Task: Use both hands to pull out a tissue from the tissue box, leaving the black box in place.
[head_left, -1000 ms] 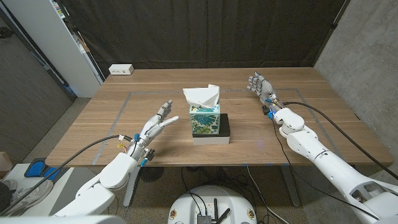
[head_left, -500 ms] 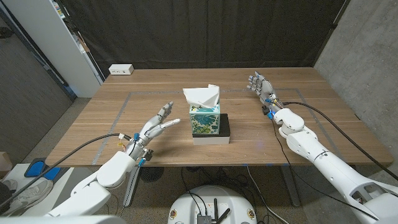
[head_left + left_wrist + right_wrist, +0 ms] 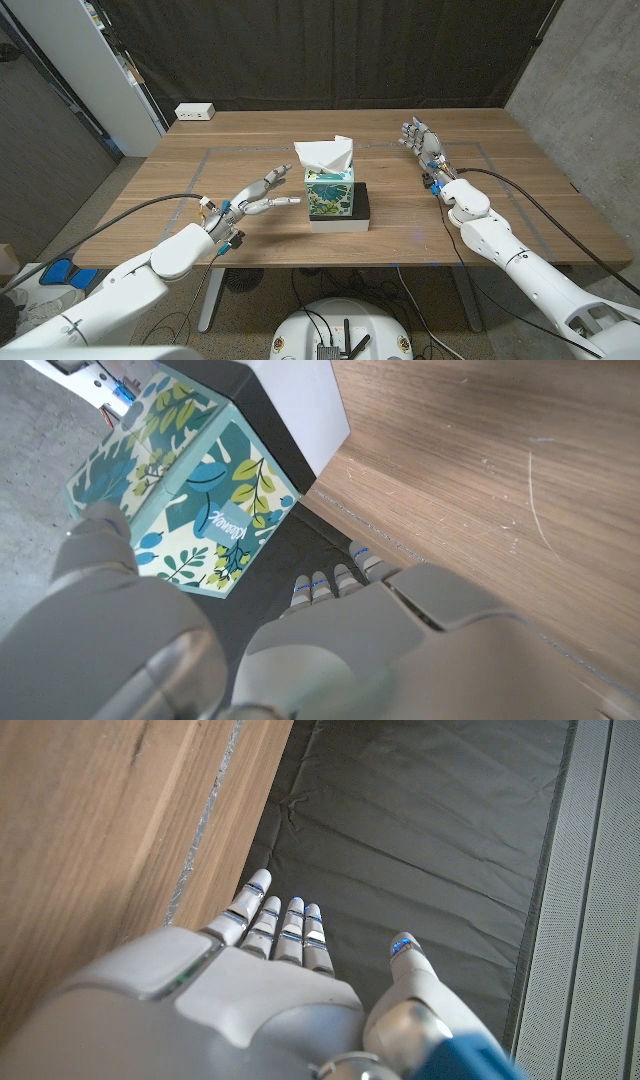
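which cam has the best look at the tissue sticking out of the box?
Head view. It shows the whole white tissue standing up out of the tissue box, with both hands clear of it. The left wrist view catches the box's leaf-patterned sides at close range but hardly any tissue. The right wrist view faces the table edge and dark curtain.

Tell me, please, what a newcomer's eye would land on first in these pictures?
Probably the leaf-patterned tissue box at the table's middle, a white tissue standing out of its top, with the black box underneath it. Next, the left hand, fingers spread close beside the box, while the right hand waits open, far right.
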`<state>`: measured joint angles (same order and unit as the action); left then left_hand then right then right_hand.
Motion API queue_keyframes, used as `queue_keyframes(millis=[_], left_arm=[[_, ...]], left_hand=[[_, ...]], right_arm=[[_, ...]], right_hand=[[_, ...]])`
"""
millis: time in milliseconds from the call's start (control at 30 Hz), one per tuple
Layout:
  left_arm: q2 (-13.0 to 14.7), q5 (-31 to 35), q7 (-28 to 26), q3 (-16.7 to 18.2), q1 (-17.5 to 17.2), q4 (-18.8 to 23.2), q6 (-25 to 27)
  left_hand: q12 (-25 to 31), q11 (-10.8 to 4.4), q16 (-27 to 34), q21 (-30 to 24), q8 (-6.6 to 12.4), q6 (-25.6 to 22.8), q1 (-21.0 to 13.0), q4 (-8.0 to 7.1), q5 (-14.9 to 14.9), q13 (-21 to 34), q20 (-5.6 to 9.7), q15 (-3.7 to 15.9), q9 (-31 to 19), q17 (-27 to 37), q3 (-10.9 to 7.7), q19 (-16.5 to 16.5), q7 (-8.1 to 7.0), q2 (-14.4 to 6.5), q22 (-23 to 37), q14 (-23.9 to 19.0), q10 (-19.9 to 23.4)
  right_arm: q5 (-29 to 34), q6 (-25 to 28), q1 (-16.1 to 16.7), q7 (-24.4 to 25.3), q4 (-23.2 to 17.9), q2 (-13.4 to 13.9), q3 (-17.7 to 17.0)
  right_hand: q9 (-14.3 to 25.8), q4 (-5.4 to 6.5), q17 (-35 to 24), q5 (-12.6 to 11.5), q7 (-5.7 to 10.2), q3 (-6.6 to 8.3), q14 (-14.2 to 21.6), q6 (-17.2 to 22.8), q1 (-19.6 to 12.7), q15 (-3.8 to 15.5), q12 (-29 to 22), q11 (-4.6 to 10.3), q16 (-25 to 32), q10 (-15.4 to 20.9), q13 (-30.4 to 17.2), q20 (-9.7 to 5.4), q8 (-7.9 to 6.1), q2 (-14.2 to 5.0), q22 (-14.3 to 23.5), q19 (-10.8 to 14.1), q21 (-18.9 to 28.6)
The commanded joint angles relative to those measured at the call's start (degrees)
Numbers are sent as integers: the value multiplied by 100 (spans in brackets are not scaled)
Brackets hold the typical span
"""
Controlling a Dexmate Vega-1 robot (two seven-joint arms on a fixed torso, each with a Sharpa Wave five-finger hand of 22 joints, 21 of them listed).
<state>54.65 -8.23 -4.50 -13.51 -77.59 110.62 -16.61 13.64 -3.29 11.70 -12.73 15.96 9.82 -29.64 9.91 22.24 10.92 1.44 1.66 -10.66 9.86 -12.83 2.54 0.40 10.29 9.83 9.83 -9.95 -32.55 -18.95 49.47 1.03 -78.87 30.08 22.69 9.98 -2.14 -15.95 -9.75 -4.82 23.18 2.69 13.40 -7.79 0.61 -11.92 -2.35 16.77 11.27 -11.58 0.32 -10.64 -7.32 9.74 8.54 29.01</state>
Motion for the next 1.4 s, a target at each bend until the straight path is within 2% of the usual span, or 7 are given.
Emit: queue_keyframes(millis=[33,267,500,733,1067,1233,1400], left_arm=[[419,40,692,-185,447,130,640],[469,2,1073,-440,919,-15,665],[382,28,1397,-751,1444,-217,703],[276,3,1674,-1014,1844,-416,692],[-132,-391,2826,-1575,2824,-1175,321],[-283,-324,3224,-1840,3224,-1374,307],[-396,-317,3456,-2002,3458,-1513,264]], left_hand=[[57,-78,-8,21,37,631,-138,-4,67,11,80,147,-14,14,69,-53,-90,14,21,-17,-273],[69,-138,-22,46,60,521,-287,-10,120,20,88,239,-30,15,209,-115,-148,37,23,-133,-116],[111,-230,-37,49,134,261,-472,-23,194,24,-19,262,-46,15,398,-254,-223,34,26,-273,170],[107,-244,-50,53,130,220,-561,-29,230,26,-111,219,-51,15,477,-308,-196,20,27,-309,236],[96,-468,-95,64,164,16,-805,-46,284,30,-286,51,-58,14,621,-427,-506,-39,33,-320,397],[106,-604,-101,82,240,-236,-1059,-70,240,29,-343,26,-61,14,599,-480,-675,-208,34,-336,581],[93,-557,-112,100,296,-453,-1318,-94,82,30,-389,-38,-60,11,501,-520,-617,-424,33,-328,701]], right_arm=[[92,-132,261,117,-253,79,-77],[157,-195,330,205,-339,102,-113],[115,-244,374,179,-361,109,-150],[158,-270,367,188,-338,124,-158],[169,-325,499,319,-423,158,-249],[142,-371,662,429,-538,187,-338],[169,-394,783,529,-639,220,-395]], right_hand=[[34,-32,-15,-36,0,4,77,64,-34,-19,-10,-14,-15,56,-18,6,-35,-97,8,28,-21],[34,-45,-7,-36,-7,8,81,57,-43,-20,-12,0,-20,65,-18,6,-32,-93,8,37,-38],[34,-64,4,-35,-13,13,111,57,-56,-47,-9,-5,-16,62,-17,25,-32,-88,8,51,-53],[34,-82,14,-34,-26,20,129,59,-69,-56,-8,-21,-17,67,-17,50,-32,-88,8,57,-75],[34,-108,29,-33,-43,28,167,42,-87,-86,-3,-45,-14,63,-15,93,-25,-84,7,55,-110],[34,-121,36,-32,-64,29,177,40,-93,-114,-3,-58,-16,66,-15,117,-25,-77,7,57,-127],[34,-130,43,-32,-55,29,192,44,-94,-121,-4,-60,-16,73,-14,128,-27,-72,8,70,-141]])
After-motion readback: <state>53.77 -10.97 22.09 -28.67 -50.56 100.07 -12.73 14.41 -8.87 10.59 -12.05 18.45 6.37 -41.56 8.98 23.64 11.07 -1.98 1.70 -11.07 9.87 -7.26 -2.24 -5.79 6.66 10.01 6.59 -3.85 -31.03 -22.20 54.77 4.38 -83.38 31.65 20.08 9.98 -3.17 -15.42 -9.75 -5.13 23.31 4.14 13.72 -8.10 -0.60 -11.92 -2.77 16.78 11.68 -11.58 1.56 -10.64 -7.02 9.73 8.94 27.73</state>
